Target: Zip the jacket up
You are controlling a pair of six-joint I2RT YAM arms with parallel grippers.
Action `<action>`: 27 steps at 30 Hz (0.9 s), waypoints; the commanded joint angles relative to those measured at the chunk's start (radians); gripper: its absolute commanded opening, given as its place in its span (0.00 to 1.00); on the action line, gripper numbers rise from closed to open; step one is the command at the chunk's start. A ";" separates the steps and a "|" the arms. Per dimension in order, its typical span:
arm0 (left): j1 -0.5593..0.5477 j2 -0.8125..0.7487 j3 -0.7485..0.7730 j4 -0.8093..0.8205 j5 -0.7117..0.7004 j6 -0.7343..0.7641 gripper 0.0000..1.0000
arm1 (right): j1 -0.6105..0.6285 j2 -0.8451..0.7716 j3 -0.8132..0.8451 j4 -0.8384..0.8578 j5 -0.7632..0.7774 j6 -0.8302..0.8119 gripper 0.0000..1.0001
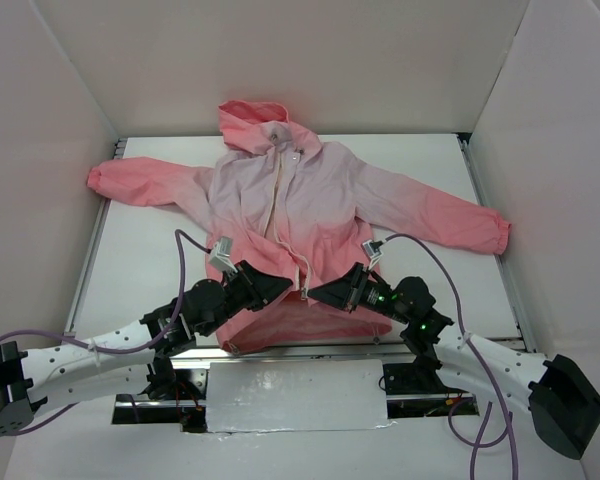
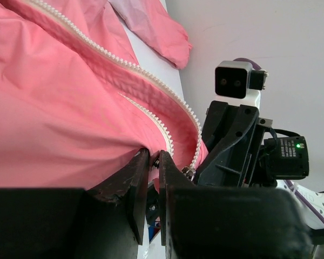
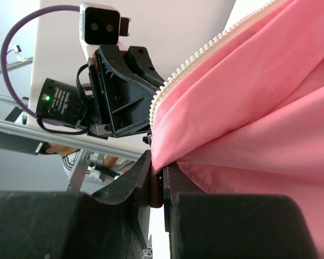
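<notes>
Coral jacket (image 1: 280, 200) overhead; close-up, left claw (image 2: 154, 157), right claw (image 3: 157, 166) pinch it.

We record: jacket (image 1: 310, 200), thin matt cloth, softly creased; zipper (image 3: 197, 52), cream plastic teeth, faintly glossy, just beside each tool's tips; left gripper (image 2: 154, 156) and right gripper (image 3: 157, 164), black matt hard plastic, nipping that cloth.
</notes>
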 commanded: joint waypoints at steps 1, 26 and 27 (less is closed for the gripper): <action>-0.006 -0.017 0.007 0.091 0.023 -0.004 0.00 | -0.007 0.006 -0.017 0.135 -0.047 0.009 0.00; -0.006 -0.033 -0.001 0.096 0.023 -0.017 0.00 | -0.010 0.024 -0.040 0.198 -0.053 0.003 0.00; -0.006 -0.031 0.002 0.094 0.024 -0.017 0.00 | -0.009 0.026 -0.038 0.201 -0.054 0.003 0.00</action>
